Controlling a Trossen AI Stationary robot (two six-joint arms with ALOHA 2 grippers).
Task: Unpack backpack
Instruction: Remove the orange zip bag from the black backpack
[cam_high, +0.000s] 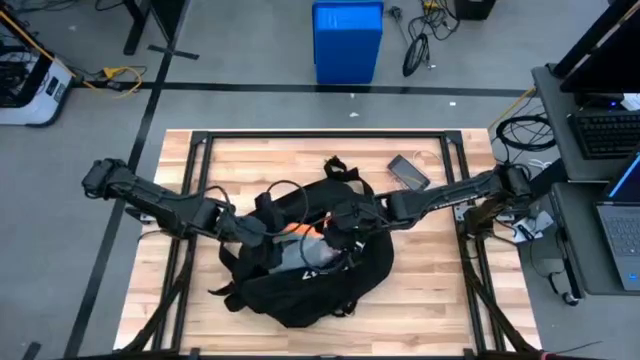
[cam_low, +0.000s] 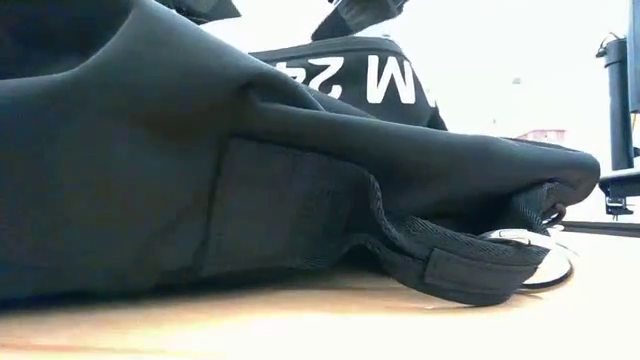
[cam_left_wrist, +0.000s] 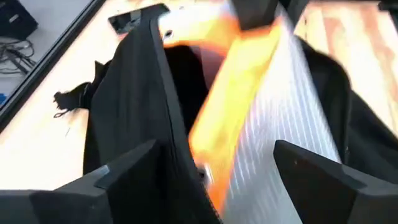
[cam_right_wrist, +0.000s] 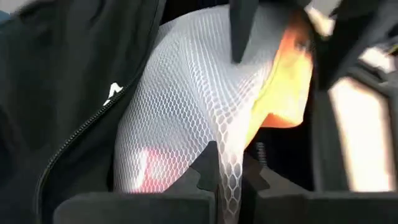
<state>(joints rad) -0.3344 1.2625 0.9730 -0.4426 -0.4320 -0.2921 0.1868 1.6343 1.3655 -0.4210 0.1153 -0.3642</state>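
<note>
The backpack (cam_high: 305, 270) lies flat on the wooden surface (cam_high: 430, 300), a little toward six o'clock of its centre, mouth open toward twelve o'clock. A phone (cam_high: 408, 172) rests on the surface at about one o'clock of the bag, well apart from it.

The right end effector (cam_right_wrist: 228, 177) is pressed together on a fold of the white mesh pouch (cam_right_wrist: 186, 106), which has an orange edge and sits in the bag's opening. The left end effector (cam_left_wrist: 214, 168) is spread, one finger (cam_left_wrist: 118, 174) outside the black wall of the opening and the other (cam_left_wrist: 323, 180) over the mesh, so it seems placed to brace or hold the mouth wide.

The step in hand looks like drawing the pouch out. To do it well, the right arm should lift along the line of the opening, toward twelve o'clock and up, slowly, so the mesh does not snag on the zipper (cam_right_wrist: 74, 137) beside it. The pinch is on a thin fold, so it may slip; watch for stretch. The left arm should pin the bag down so it does not rise with the pouch.
</note>
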